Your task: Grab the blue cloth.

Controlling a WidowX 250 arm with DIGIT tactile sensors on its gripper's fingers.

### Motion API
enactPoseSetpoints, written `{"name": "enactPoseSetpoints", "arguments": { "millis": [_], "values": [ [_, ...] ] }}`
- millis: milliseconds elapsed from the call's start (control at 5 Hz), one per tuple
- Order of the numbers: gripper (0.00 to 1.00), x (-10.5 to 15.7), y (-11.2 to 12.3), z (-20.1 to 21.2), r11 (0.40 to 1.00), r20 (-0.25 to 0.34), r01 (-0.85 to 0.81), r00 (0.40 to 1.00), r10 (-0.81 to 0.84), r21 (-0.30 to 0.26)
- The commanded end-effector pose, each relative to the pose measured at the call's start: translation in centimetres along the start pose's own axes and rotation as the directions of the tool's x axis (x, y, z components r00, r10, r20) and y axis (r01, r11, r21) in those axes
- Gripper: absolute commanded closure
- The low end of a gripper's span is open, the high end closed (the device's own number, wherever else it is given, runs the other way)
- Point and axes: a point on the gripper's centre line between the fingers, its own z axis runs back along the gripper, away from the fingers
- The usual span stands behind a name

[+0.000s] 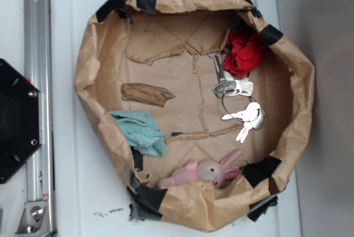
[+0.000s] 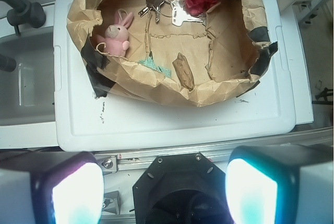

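Fingers (image 2: 164, 192): mine, spread wide and empty, hanging back above my base, well short of the paper bag (image 1: 298, 82).
Blue cloth (image 1: 141, 130): inside that bag, against its near wall, so half hidden from my wrist.

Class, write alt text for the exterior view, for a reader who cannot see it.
A crumpled brown paper basin, patched with black tape, sits on a white lid and holds a small blue cloth near its left wall. Also inside are a red cloth, a bunch of keys, a piece of wood and a pink plush bunny. No gripper is in this view.
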Motion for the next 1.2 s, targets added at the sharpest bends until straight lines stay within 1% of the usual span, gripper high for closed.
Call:
{"name": "enactPoseSetpoints", "arguments": {
  "millis": [0, 200, 400, 600, 800, 1000],
  "values": [
    [0.0, 0.0, 0.0, 0.0, 1.0, 0.0, 0.0, 1.0, 0.0, 0.0],
    [0.0, 4.5, 1.7, -5.5, 0.999, -0.182, -0.031, 0.983, 0.035, 0.025],
    [0.0, 8.0, 3.9, -10.3, 0.993, -0.262, -0.115, 0.958, 0.119, 0.028],
    [0.0, 10.8, 4.6, -14.9, 0.983, -0.378, -0.171, 0.916, 0.133, -0.07],
    [0.0, 10.8, 2.3, -18.1, 0.98, -0.445, -0.143, 0.893, 0.066, -0.141],
    [0.0, 9.1, -2.1, -20.5, 0.985, -0.506, -0.064, 0.862, -0.027, -0.161]
  ]
}}
